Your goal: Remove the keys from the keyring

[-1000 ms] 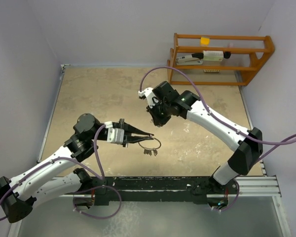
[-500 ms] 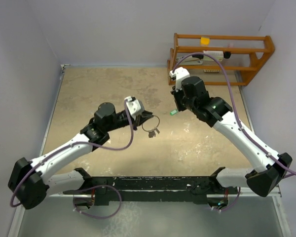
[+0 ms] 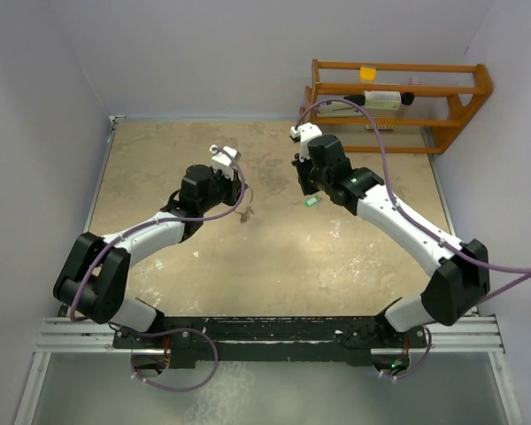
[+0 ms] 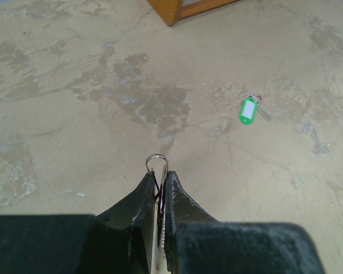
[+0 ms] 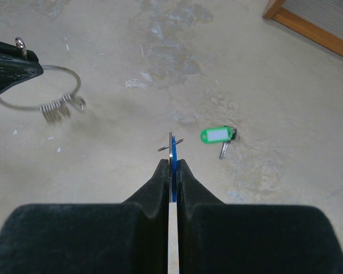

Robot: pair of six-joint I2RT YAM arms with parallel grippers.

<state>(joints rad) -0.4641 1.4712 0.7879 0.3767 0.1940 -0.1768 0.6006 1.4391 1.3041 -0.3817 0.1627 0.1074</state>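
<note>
Keyring (image 5: 79,84): thin round loop of silver wire, held up left of centre, seemingly clear of the surface, with a soft shadow beneath.

Mottled tan table (image 3: 159,159), blotched with darker patches. At its far right corner, wooden rack (image 3: 398,97), orange-brown, with a few small items on its shelves.

Left gripper (image 4: 158,180): black fingers clenched on the wire, with only a small arc of it poking out past the tips in the left wrist view. Reaches in from the near left.

Right gripper (image 5: 171,166): fingers clamped flat on a blue-headed key (image 5: 173,149), seen edge-on as a sliver of blue beside a pale metal strip between the pads. Sits to the right of the ring, well apart from it.

Green-tagged key (image 5: 216,135): bright green plastic tag with a white window and a small silver key at one end. Lies flat on the table right of centre, close to the right gripper and well apart from the ring.

Plain keys (image 5: 56,112): a tight cluster of silver ones dangling low on the loop, bunched side by side, exact count hard to tell.
</note>
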